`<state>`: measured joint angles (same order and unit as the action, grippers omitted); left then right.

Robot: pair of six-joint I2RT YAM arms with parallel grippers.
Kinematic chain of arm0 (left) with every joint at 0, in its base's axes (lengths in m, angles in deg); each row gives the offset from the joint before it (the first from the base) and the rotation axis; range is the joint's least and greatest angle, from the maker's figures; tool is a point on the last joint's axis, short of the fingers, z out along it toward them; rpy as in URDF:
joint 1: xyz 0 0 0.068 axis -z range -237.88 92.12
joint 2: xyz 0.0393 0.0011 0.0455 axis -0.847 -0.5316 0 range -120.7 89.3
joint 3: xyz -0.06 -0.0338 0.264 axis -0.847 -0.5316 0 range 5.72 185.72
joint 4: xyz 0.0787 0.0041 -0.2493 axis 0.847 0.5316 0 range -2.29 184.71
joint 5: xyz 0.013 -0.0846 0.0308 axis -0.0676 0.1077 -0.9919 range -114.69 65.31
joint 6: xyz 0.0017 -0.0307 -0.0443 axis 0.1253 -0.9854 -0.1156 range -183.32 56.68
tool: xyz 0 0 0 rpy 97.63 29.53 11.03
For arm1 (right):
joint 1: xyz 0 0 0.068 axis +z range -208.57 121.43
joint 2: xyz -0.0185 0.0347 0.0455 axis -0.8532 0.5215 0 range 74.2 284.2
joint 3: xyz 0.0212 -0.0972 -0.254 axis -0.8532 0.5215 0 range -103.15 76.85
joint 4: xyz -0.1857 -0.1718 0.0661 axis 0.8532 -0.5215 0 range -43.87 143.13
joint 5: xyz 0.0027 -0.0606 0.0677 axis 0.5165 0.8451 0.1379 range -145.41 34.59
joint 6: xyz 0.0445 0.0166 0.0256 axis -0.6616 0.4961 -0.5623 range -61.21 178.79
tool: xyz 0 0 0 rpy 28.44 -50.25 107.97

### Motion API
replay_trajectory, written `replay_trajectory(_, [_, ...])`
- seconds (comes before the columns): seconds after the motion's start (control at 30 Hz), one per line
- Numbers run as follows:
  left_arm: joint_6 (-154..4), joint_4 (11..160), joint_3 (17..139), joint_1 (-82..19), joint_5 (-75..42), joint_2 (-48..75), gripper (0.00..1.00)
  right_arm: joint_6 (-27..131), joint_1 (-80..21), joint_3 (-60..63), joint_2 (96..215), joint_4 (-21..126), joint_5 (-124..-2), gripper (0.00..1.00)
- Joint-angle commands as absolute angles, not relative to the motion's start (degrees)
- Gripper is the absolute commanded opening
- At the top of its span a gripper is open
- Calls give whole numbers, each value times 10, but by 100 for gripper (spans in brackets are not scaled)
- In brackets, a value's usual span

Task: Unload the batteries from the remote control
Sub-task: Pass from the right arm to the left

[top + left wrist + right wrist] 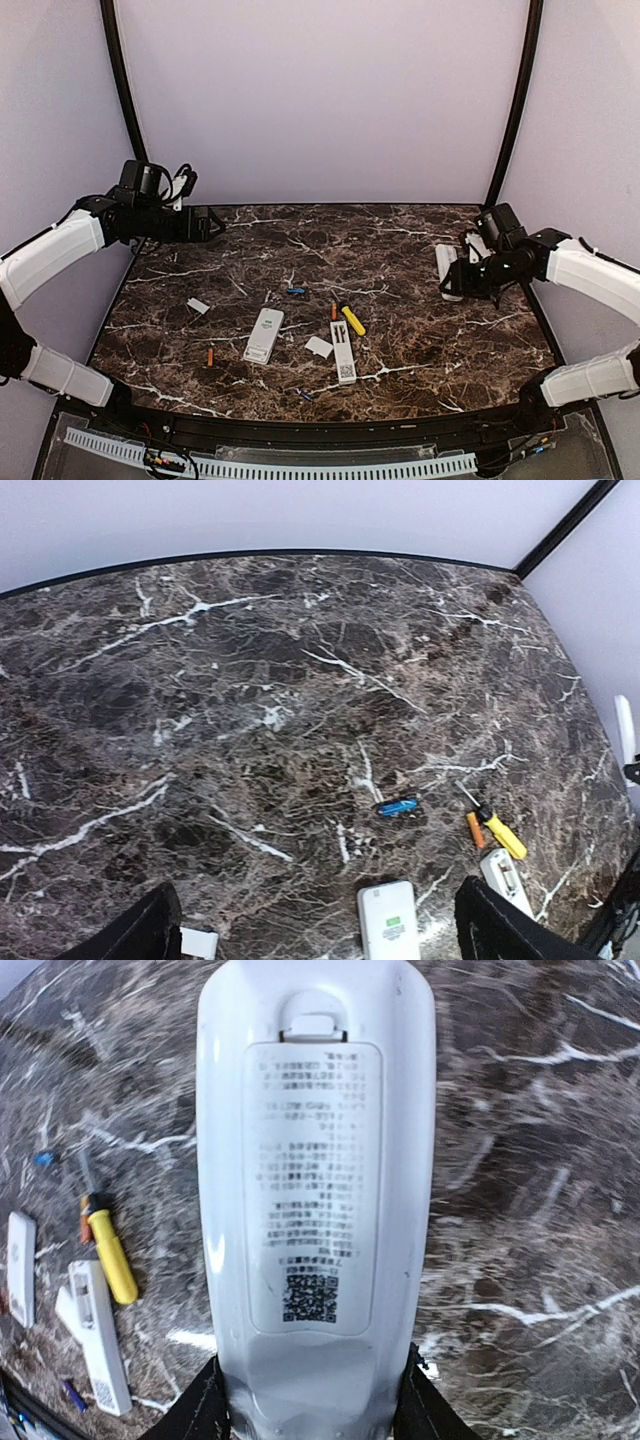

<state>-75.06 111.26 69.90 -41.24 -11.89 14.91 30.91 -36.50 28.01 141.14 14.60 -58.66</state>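
White remote point(315, 1190): held at the right edge of the overhead view, back side filling the right wrist view, with its battery cover point(313, 1190) in place.
Right fingers point(205, 1410): closed on the remote's narrow lower end, one pad on each long side.
Left fingers point(140, 935): spread wide with nothing between them, hovering at the upper left of the overhead view, well apart from everything.
Batteries: loose ones lie on the worktop point(420, 330): a blue cell point(397, 806) above centre, an orange cell point(210, 356) at lower left, and another orange cell point(476, 830) touching the yellow-handled tool point(503, 835). Whether the held remote has cells inside cannot be told, since the cover hides them.
More remotes: two more remotes point(264, 335) lie at lower centre, with flat white covers point(319, 347) beside them.
Feel of the remote: probably light and stiff. Its glossy shell looks slippery, so a grip on the tapered end could slide.
Where to take hold: the small latch tab point(315, 1028) at top centre of the wrist view looks like the place to press or pry.
Feel of the cells: hard, smooth and round, likely to roll on polished stone. They are best pinched across the barrel.
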Motion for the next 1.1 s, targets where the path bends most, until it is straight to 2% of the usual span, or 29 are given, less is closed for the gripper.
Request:
replay_trajectory(0.0, [-782,1101,685,-394,-31,167,94,332,-277,237,1433,200,-630,0])
replay_trajectory(0.23, [-868,1101,671,-327,4,177,92,379,-125,129,1561,213,-608,0])
replay_trajectory(0.37, [-936,1046,652,-299,79,178,93,407,-63,59,1631,206,-599,0])
replay_trajectory(0.87, [-1017,946,638,-249,212,98,91,458,34,-43,1697,189,-542,0])
replay_trajectory(1.0, [-1033,922,635,-243,226,91,86,459,42,-53,1708,184,-528,0])
replay_trajectory(1.07, [-1038,915,632,-240,230,86,79,454,43,-55,1711,188,-522,0])
